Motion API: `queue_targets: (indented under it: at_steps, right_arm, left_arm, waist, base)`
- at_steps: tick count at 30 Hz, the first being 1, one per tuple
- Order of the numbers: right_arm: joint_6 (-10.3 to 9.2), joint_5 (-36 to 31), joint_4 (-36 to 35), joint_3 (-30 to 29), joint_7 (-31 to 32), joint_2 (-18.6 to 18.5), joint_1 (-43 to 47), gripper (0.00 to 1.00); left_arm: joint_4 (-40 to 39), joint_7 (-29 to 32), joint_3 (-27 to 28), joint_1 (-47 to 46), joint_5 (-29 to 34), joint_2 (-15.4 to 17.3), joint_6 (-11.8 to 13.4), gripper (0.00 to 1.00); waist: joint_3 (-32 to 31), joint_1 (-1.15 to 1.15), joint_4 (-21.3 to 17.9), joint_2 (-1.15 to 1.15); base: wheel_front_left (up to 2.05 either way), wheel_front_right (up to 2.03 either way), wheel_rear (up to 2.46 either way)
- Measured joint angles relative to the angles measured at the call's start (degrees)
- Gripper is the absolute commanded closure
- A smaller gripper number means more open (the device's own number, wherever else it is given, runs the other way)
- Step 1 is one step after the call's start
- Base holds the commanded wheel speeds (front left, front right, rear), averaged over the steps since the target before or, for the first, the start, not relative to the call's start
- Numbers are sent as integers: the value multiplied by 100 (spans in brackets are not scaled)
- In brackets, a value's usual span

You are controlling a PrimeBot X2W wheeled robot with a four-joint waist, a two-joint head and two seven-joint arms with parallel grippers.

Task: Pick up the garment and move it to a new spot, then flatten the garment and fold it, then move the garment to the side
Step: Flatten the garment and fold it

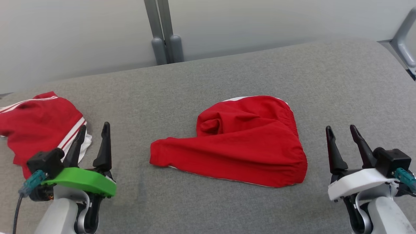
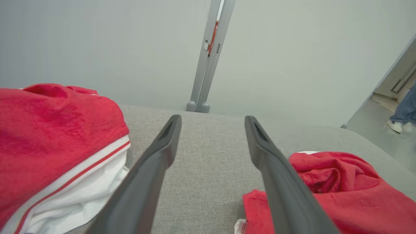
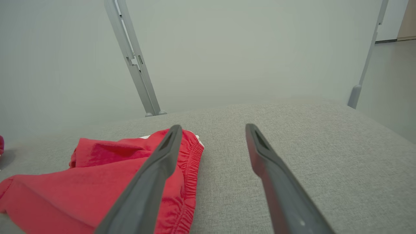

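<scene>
Nearest the robot, the left hand [image 1: 94,126] sits low over the grey counter [image 1: 208,78] with its two dark fingers spread apart and nothing between them but bare cloth. The right hand [image 1: 340,127] sits level with it on the far side, its fingers just as wide and also holding nothing.

Just beside the left hand, on its outer side, lies a striped red garment [image 1: 35,123]. Its white-banded hem runs right up to the outer finger, and in the head view that finger crosses in front of the hem. Whether the two touch cannot be told.

Between the two hands, a little further out, a plain red garment [image 1: 240,146] lies rumpled in the middle of the counter. One narrow end points toward the left hand, and its gathered elastic waistband is turned toward the right hand. It is apart from both hands but nearer the right one, and in the right wrist view that hand's inner finger passes in front of the waistband.

Beyond the garments the counter runs bare to its far edge. Behind it a grey post [image 1: 165,39] stands against a pale wall [image 1: 81,35]. In the left wrist view, a person's foot [image 2: 396,126] in a white shoe is on the floor far off to the right.
</scene>
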Motion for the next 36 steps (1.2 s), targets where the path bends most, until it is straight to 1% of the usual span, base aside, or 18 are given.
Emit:
queue_targets:
  at_steps: [3,6,7,9,13,15,18,21,26,33,36]
  right_arm:
    - [0,-46,-115,-181,1,119,241,0]
    - [0,-143,-270,-291,0,263,468,0]
    - [0,-156,-309,-298,1,298,505,0]
    - [0,-197,-403,-250,0,361,591,0]
    - [0,-213,-528,-211,1,404,681,0]
    - [0,-214,-555,-203,1,417,711,0]
    - [0,-220,-578,-211,1,422,719,0]
    - [0,-229,-570,-197,1,413,720,0]
    - [0,-227,-519,-156,0,377,706,0]
    - [0,-187,-366,-101,1,330,691,0]
    - [0,-165,-196,-47,1,302,686,0]
  left_arm:
    - [-600,-22,308,357,280,-13,221,0]
    - [-1270,-33,792,776,881,-75,454,0]
    - [-1414,-41,906,909,1011,-122,499,0]
    - [-1740,-41,1209,1236,1271,-366,528,0]
    - [-2128,-41,1617,1742,1691,-789,430,0]
    - [-2227,-42,1816,1928,1862,-1015,322,0]
    - [-2224,-41,1964,2041,2007,-1189,146,0]
    - [-2216,-41,2063,2040,2134,-1302,19,0]
    - [-2189,-41,2163,2022,2241,-1388,-105,0]
    - [-2159,-41,2215,1986,2298,-1440,-196,0]
    - [-2145,-41,2223,1986,2317,-1447,-212,0]
  waist:
    - [-80,0,144,0]
    - [-164,0,267,0]
    - [-182,0,291,0]
    - [-221,0,335,0]
    - [-258,0,347,0]
    - [-270,0,341,0]
    - [-281,0,352,0]
    - [-296,0,362,0]
    - [-296,0,348,0]
    - [-280,0,287,0]
    - [-286,0,265,0]
  base:
    - [0,0,0]
    - [0,0,0]
    - [0,0,0]
    - [0,0,0]
    - [0,0,0]
    - [0,0,0]
    - [0,0,0]
    - [0,0,0]
    - [0,0,0]
    - [0,0,0]
    - [0,0,0]
